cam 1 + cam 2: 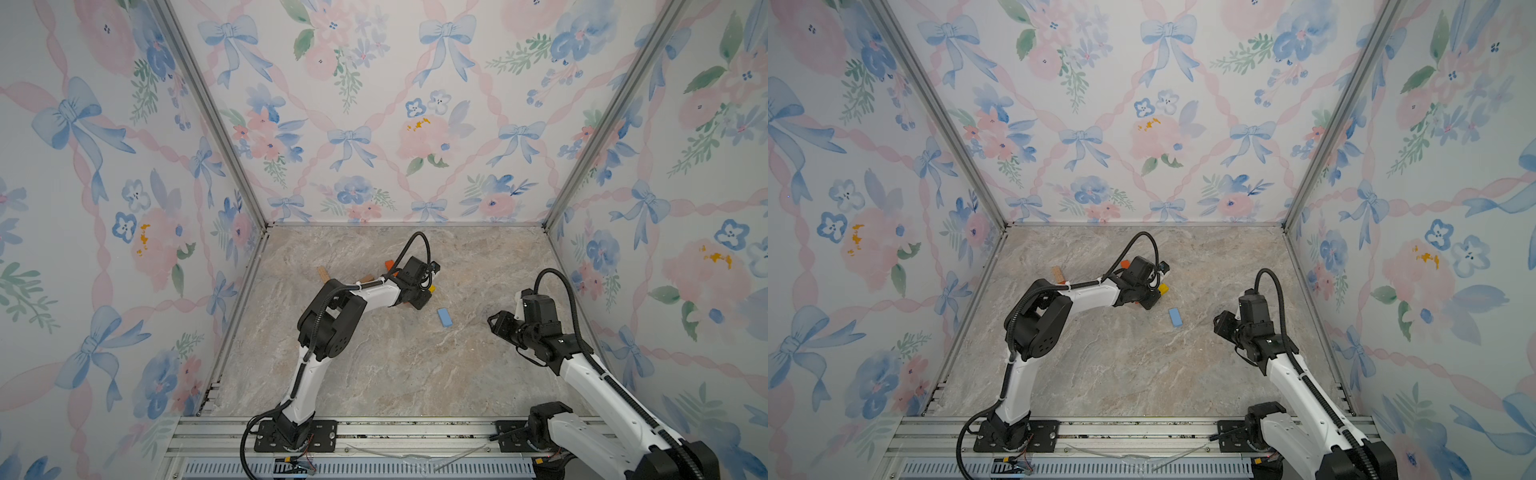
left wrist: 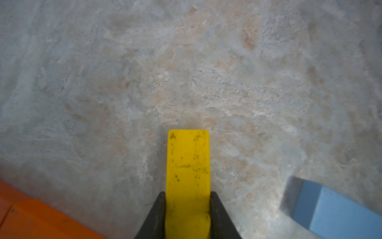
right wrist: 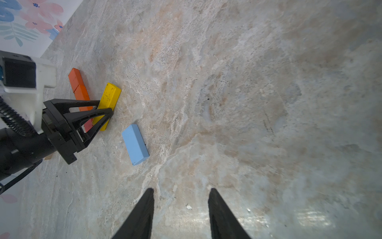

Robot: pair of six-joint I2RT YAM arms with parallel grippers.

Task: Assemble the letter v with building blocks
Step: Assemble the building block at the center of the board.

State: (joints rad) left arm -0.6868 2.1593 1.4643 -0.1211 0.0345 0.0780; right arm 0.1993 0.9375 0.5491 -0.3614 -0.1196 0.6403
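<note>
Closest up: ribbed aluminium rail point(image 1: 374, 432) along the near edge, both arm bases bolted on. Past that, loads of bare marble-look table point(image 1: 395, 374), pale grey-beige with veining, boxed in by floral wallpapered walls point(image 1: 374, 124) on three sides, metal posts in the corners. Plenty of free room across the front and the right half. Got the left gripper point(image 2: 188, 193) stretched toward mid-table, black wedge fingers pinching a yellow block point(image 2: 188, 161) by its long sides, bar sticking straight out past the tips along the gripper's own line. Scuffed paint with dark specks on that one. Can't tell whether resting on the marble or just off it. Right beside it, orange blocks point(image 3: 77, 84), flat bars laid end to end, close to the yellow at one end and spread away at the other. Light blue block point(image 1: 444, 317) lying flat on its own between the two grippers, long axis roughly front to back. Natural wood block point(image 1: 323, 273) peeking out behind the left arm. Right gripper point(image 3: 182, 189) hanging over bare marble on the right side, fingers spread, holding nothing.
</note>
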